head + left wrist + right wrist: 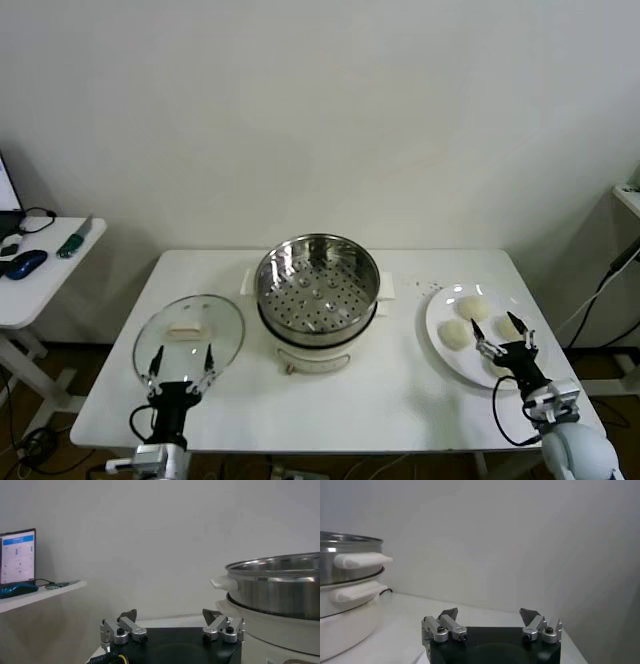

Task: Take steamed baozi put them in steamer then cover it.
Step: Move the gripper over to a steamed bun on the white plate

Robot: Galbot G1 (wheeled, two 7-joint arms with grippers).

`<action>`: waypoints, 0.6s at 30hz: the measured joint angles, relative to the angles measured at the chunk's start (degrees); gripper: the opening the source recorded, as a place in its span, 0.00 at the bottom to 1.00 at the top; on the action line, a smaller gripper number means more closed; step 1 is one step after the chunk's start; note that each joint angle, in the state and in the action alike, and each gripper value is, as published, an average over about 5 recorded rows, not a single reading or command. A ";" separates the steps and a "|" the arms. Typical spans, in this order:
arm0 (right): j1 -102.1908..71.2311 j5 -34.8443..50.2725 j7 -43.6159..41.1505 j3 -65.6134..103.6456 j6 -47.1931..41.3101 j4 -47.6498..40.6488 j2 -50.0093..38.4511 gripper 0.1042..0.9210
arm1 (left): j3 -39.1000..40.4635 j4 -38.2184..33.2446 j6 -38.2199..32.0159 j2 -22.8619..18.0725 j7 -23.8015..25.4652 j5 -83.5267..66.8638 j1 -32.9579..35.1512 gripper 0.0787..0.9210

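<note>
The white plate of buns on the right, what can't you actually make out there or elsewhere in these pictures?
- Head view: the open right gripper overlaps the white plate, partly covering the nearest small cream-white dough buns.
- Right wrist view: plate and buns do not appear.
- Left wrist view: the round shiny steel steamer is cut off by the edge; its inside is hidden by its wall.

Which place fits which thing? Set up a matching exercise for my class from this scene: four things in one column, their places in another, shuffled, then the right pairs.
Things
1. steamer
2. lid
3. baozi
4. laptop

Places
A. on the white plate, on the robot's right
B. on the side table
C. middle of the table, uncovered
D. flat on the table, left of the steamer, by the left gripper

Pairs: 1-C, 2-D, 3-A, 4-B
</note>
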 measured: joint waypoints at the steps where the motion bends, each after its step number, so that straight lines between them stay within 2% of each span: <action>1: 0.23 -0.41 -0.47 -0.12 -0.40 -0.08 -0.52 0.88 | 0.03 0.00 0.00 0.05 -0.02 0.00 0.01 0.88; 10: 8.82 -7.85 -12.51 -5.30 -5.60 -4.80 -12.20 0.88 | 0.70 -0.02 -0.16 0.54 -0.18 -0.04 0.05 0.88; 18: 26.79 -15.35 -26.29 -21.11 -5.45 -13.43 -22.80 0.88 | 0.83 0.22 0.01 0.77 -1.05 -0.48 0.05 0.88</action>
